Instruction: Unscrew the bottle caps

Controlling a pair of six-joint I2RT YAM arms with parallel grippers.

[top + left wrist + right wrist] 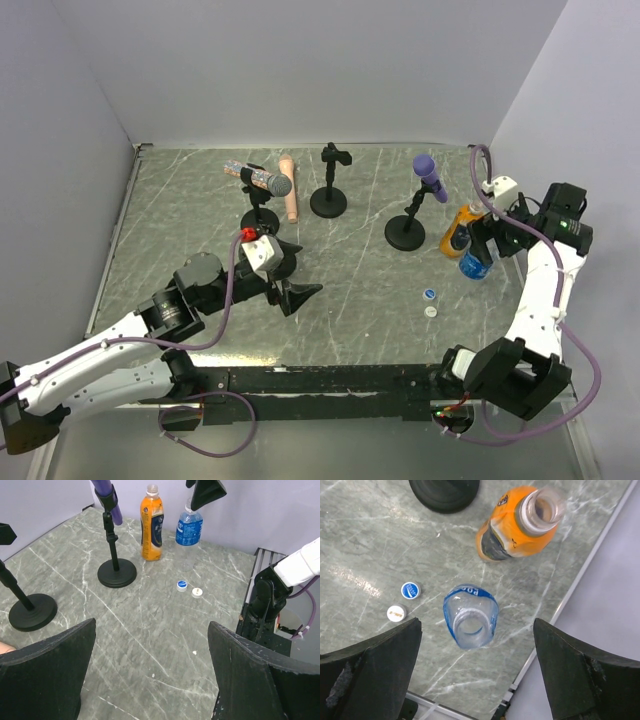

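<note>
On the right side of the worktop (pixel 370 330), the right claw (pixel 477 627) is hovering straight above the clear bottle (pixel 470 617), its fingers spread wide and touching nothing. The bottle's neck is showing open and bare, and the claw is probably poised there because that bottle is its last target. Just beside it the orange bottle (pixel 520 525) is standing upright, its mouth also uncovered. Two bottle caps are lying flat on the stone, a little apart from both bottles: the blue cap (pixel 410 590) and the white cap (pixel 396 613), nearly touching each other. I am judging them set down there to keep them off the bottles. No third cap is showing.

The left claw (pixel 151 627) is hovering high on the left, spread and holding nothing, and looking across at the bottles, seemingly waiting.

The worktop is showing grey-green stone with pale veins. Black microphone stands (pixel 328 201) are sitting toward the back, one carrying a purple microphone (pixel 428 175). Plain pale walls (pixel 300 70) are closing in the back and sides.
</note>
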